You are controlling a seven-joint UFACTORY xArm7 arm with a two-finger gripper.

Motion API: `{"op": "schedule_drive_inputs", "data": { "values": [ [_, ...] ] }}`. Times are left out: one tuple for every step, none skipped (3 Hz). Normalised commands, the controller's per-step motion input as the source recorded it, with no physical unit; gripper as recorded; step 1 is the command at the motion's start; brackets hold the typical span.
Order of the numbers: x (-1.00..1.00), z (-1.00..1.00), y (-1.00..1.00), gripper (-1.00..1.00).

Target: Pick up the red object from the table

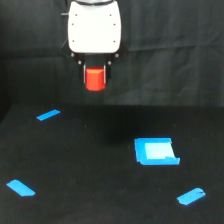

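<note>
Blue tape strips (pixel 190 196) dot your table (pixel 90 170), far below the claw. Your gripper (pixel 95 80) is clamped on the red object (pixel 95 79), which sits between its fingers, lifted clear.

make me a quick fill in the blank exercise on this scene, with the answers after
1. The tool is shut on the ___ object.
2. That object hangs ___ the table, not touching it.
3. The square piece lying on the table is ___ in colour.
4. The number of small tape strips on the table is ___.

Missing words: red; above; white; three
</note>
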Motion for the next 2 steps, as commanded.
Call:
{"op": "schedule_drive_inputs", "data": {
  "values": [
    [-0.02, 0.06, -0.06, -0.99],
    [-0.04, 0.22, -0.06, -0.99]
  ]
}}
